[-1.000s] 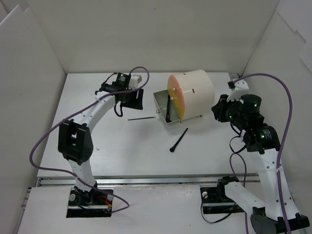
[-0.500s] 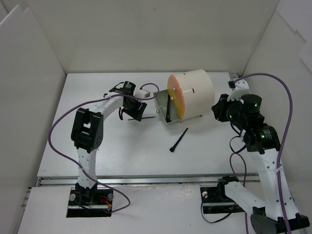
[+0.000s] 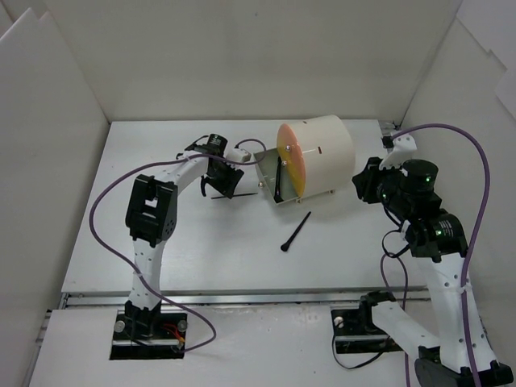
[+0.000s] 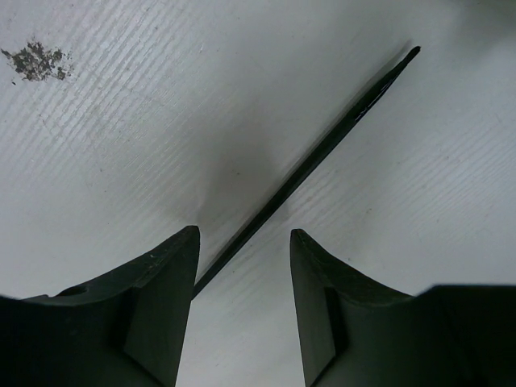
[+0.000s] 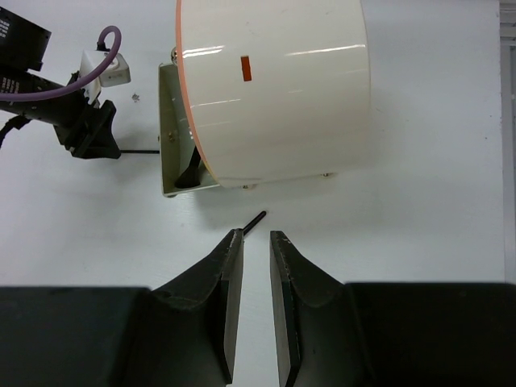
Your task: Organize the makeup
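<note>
Thin black brush (image 4: 322,153) flat on table (image 3: 161,250); left gripper (image 4: 244,242) straddles its handle end, jaws apart, not clamped on it.

Top view: this brush lies at 9 o'clock of the open metal drawer (image 3: 264,171) of the cream cylinder (image 3: 318,153). Its tip is near the drawer's edge, so room is tight there, while bare table runs wide toward 6–8 o'clock of the gripper. Wrist view: the handle passes close by one finger, with a gap to the other. A dark stick (image 3: 278,179) leans inside the drawer, too small to tell what. Second black brush (image 3: 296,231) lies alone at 6 o'clock of the cylinder, apart from everything. Right gripper (image 5: 251,242) hovers at 3 o'clock of the cylinder, fingers a narrow slit apart, nothing between. White walls (image 3: 242,64) box the table on three sides.
</note>
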Motion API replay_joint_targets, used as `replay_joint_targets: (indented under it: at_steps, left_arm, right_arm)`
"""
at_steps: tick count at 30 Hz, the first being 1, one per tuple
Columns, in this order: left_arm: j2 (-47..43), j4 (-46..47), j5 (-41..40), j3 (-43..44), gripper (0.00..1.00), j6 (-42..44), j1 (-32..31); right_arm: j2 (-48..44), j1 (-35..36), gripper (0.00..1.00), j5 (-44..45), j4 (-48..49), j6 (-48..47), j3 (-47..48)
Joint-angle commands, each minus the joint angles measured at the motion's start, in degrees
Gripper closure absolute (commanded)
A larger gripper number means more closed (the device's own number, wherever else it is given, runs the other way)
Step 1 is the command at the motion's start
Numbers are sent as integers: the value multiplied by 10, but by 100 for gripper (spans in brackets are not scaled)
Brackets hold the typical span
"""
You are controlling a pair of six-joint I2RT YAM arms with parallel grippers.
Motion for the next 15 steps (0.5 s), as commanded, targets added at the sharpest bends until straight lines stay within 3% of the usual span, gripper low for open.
replay_joint_targets:
  at_steps: [1, 8, 15]
  left_arm:
    - [-16, 1, -16, 4, 56, 17, 2]
    - [-2, -2, -39, -8, 61, -15, -9]
    - [-28, 15, -100, -64, 76, -57, -15]
  right_arm:
    - [3, 4, 83, 5, 34, 0, 4]
    - [4, 4, 83, 2, 35, 2, 4]
    - [-4, 3, 83, 4, 35, 3, -3]
